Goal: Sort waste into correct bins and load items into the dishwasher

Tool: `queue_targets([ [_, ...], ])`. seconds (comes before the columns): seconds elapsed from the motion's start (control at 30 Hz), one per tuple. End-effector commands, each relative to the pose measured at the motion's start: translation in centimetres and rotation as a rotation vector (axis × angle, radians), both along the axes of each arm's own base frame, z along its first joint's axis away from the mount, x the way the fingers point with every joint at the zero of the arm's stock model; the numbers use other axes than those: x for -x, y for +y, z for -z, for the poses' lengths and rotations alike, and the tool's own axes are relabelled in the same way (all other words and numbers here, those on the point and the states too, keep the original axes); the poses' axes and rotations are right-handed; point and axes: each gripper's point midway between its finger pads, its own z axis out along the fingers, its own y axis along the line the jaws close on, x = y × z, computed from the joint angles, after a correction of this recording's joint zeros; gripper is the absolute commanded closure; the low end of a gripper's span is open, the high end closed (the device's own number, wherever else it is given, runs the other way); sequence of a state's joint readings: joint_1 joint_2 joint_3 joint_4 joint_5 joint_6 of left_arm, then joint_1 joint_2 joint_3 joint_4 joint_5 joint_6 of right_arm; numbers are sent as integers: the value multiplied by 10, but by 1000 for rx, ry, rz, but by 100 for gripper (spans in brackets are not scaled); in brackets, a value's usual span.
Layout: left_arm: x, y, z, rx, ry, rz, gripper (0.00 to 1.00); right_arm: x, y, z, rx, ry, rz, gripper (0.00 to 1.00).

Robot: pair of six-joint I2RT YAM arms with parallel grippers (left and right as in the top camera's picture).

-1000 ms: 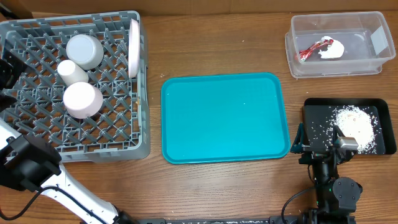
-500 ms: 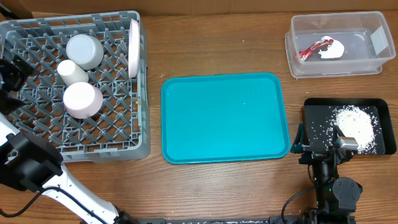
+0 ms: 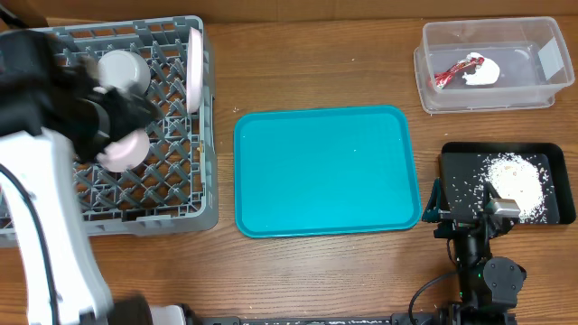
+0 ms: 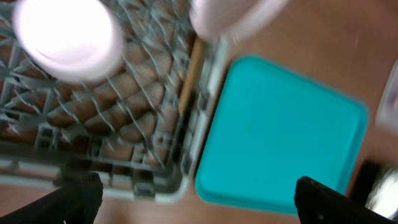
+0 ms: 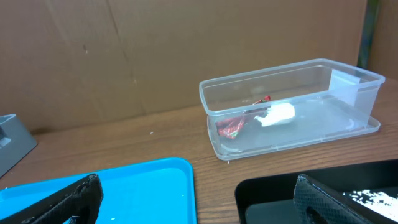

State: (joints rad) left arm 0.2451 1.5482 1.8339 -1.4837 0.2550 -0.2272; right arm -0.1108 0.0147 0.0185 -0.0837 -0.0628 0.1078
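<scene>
The grey dishwasher rack (image 3: pixel 208 181) holds a white bowl (image 3: pixel 126 68), a white plate (image 3: pixel 194 63) on edge and a pinkish-white bowl (image 3: pixel 134 149). My blurred left arm (image 3: pixel 54 99) crosses the rack and hides the cup. In the left wrist view the left gripper (image 4: pixel 196 199) is open and empty above the rack's corner (image 4: pixel 155 124), with the bowl (image 4: pixel 65 34) and plate (image 4: pixel 230 15) beyond. The red wrapper (image 3: pixel 449 72) and napkin (image 3: pixel 481 72) lie in the clear tub (image 3: pixel 488 27). Rice (image 3: pixel 515 185) lies in the black tray (image 3: pixel 452 153). My right gripper (image 3: pixel 467 212) (image 5: pixel 199 202) is open and empty at that tray's near-left corner.
A teal serving tray (image 3: pixel 325 171) (image 4: pixel 280 137) (image 5: pixel 143 186) lies bare between the rack and the black tray (image 5: pixel 280 186). In the right wrist view the clear tub (image 5: pixel 286 68), with the wrapper (image 5: pixel 233 124) in it, stands before a brown cardboard wall.
My left arm has swung from the table's left edge in over the rack and now covers the cup. The right arm and all the objects have stayed put.
</scene>
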Motion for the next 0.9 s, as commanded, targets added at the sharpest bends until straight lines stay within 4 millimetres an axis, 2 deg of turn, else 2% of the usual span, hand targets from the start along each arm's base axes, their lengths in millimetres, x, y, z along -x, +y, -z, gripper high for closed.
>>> queue_targets([
  [0.0, 34, -25, 19, -201, 57, 136, 0, 0, -3, 1, 5, -5, 14, 0],
  [0.07, 47, -37, 26, -291, 50, 200, 0, 0, -3, 1, 5, -5, 14, 0],
  [0.13, 51, -44, 28, -389, -7, 243, 0, 0, -3, 1, 5, -5, 14, 0],
  [0.3, 37, -62, 32, -447, -255, 299, 0, 0, -3, 1, 5, -5, 14, 0],
  [0.4, 33, -65, 44, -431, -380, 279, 0, 0, -3, 1, 5, -5, 14, 0],
  [0.57, 39, -63, 76, -422, -521, 243, 0, 0, -3, 1, 5, -6, 14, 0],
  [0.73, 65, -56, 126, -419, -571, 224, 0, 0, -3, 1, 5, -6, 14, 0],
  [0.87, 71, -55, 138, -411, -684, 194, 0, 0, -3, 1, 5, -5, 14, 0],
])
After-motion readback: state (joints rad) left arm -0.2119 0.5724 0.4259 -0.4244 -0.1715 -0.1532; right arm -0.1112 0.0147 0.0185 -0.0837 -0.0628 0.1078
